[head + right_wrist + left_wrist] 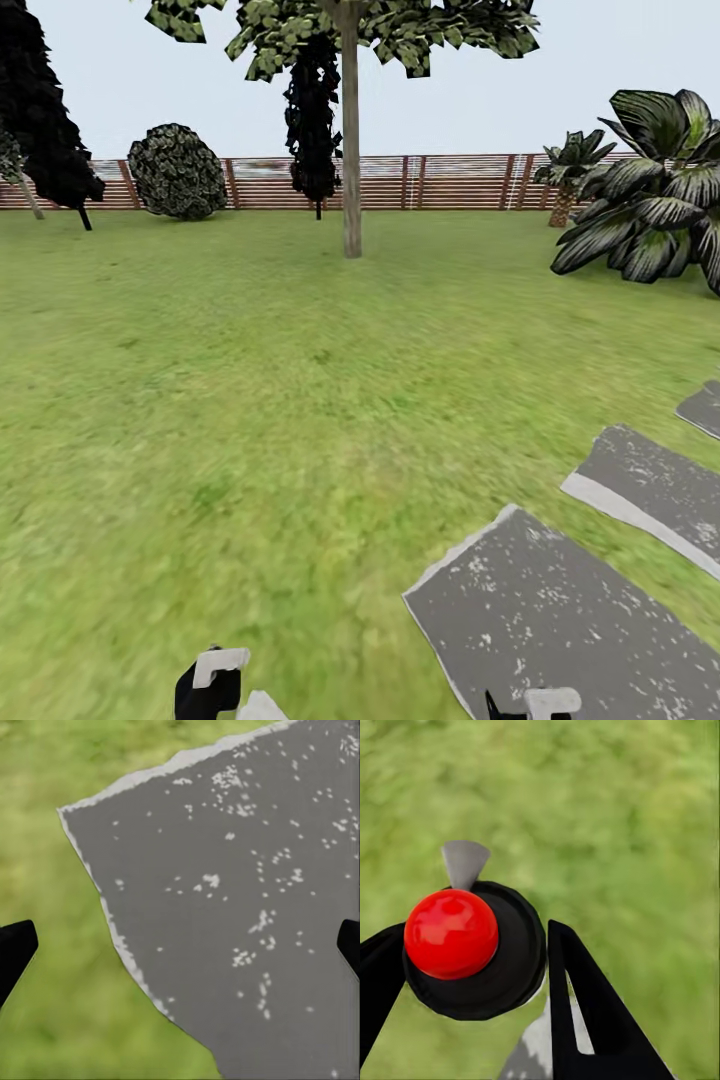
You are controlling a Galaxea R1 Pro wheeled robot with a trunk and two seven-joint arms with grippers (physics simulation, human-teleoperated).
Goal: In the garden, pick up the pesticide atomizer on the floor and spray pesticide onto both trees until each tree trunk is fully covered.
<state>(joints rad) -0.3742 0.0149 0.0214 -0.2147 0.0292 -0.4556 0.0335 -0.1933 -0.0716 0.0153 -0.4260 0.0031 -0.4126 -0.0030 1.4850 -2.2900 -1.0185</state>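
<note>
My left gripper (472,952) is shut on the pesticide atomizer (451,934), a dark bottle with a round red top and a pale grey trigger tip, held over grass. In the head view the left gripper (215,685) sits at the bottom edge. A tree (345,30) with jagged dark green foliage stands far ahead on the lawn, and its straight pale tree trunk (351,150) rises in front of the fence. My right gripper (184,943) is open with nothing in it, above a grey stepping stone (240,907). It also shows low down in the head view (530,705).
Grey stepping stones (540,600) run off to the right. A red-brown slat fence (450,180) closes the back of the lawn. Along it stand a round bush (178,172), dark conifers (40,110) and broad-leaved palm-like plants (650,190). Open grass (250,400) lies between me and the tree.
</note>
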